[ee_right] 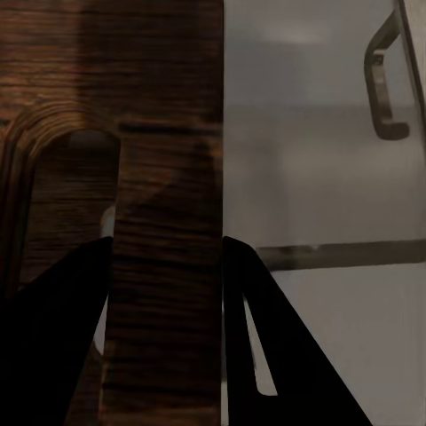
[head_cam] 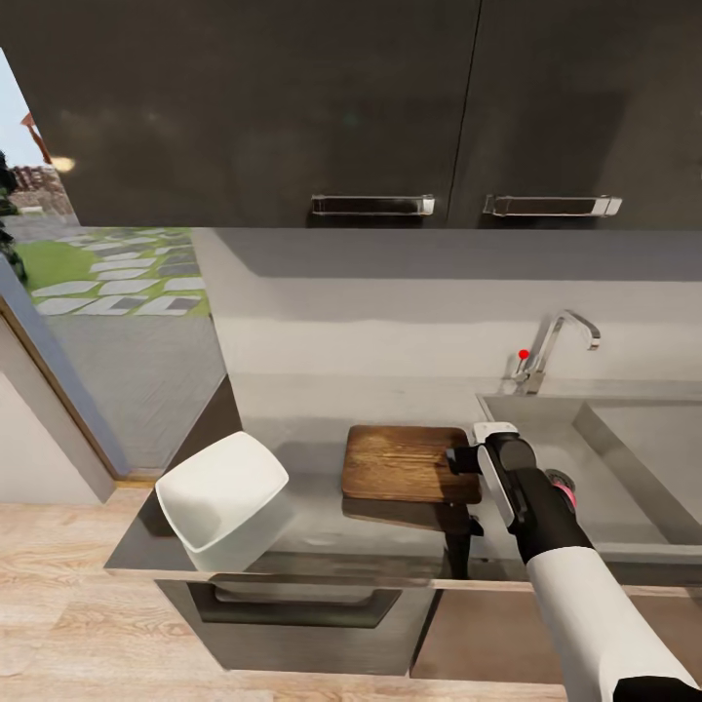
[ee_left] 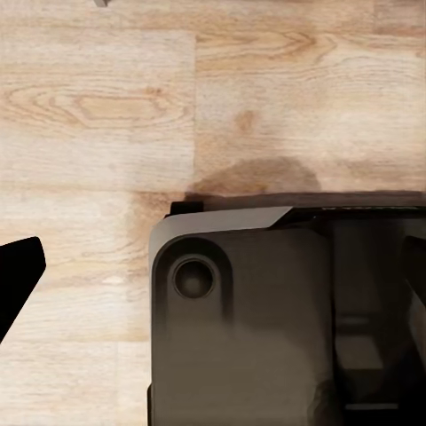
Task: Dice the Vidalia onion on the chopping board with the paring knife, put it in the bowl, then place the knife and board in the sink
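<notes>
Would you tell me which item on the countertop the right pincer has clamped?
The chopping board: the right pincer grips its edge beside the handle slot, while the white bowl sits untouched.

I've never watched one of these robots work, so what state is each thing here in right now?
chopping board: lifted off the countertop, its edge pinched beside the handle slot.
right gripper: shut on the board's edge.
bowl: tilted, at the countertop's left end.
sink: tap not running.
upper cabinets: doors closed.

Right gripper [ee_right: 166, 293] is clamping the chopping board [ee_right: 169, 177] at its edge strip, one black finger [ee_right: 53, 346] sitting in the board's handle slot, the other on the grey countertop [ee_right: 319, 177] side.
</notes>
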`<state>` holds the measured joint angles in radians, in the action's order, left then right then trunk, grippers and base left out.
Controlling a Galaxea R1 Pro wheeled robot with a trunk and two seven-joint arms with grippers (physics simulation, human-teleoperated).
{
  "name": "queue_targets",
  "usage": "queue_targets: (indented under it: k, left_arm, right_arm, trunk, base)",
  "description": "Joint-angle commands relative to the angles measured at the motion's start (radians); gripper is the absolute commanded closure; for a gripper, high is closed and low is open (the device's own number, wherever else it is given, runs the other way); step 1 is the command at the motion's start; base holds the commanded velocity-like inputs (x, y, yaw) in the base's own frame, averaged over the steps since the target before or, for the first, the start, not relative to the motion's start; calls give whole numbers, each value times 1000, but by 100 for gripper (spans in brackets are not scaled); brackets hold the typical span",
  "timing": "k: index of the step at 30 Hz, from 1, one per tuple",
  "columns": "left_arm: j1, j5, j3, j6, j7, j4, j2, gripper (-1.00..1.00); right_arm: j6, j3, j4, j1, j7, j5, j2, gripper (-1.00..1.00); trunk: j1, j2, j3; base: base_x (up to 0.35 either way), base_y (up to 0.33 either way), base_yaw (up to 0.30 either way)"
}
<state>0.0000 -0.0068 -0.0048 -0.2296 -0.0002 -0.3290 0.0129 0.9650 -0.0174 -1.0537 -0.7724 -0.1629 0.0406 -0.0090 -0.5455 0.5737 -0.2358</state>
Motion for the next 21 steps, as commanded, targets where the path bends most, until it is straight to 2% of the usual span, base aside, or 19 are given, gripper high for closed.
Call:
queue_targets:
  k: [1,21]
  left_arm:
    - [0,-1,-1,-2,0,-1,0,-100]
    - [0,0,-1,-2,-1,-1,0,-100]
  right_arm:
    - [4,-2,0,-1,-6,4,-1,100]
    - [4,-2,1,-1,19,4,0,100]
  trunk:
    - [0,1,-1]
    - [0,1,-20]
  base:
    - [-4,0,0]
    - [0,0,0]
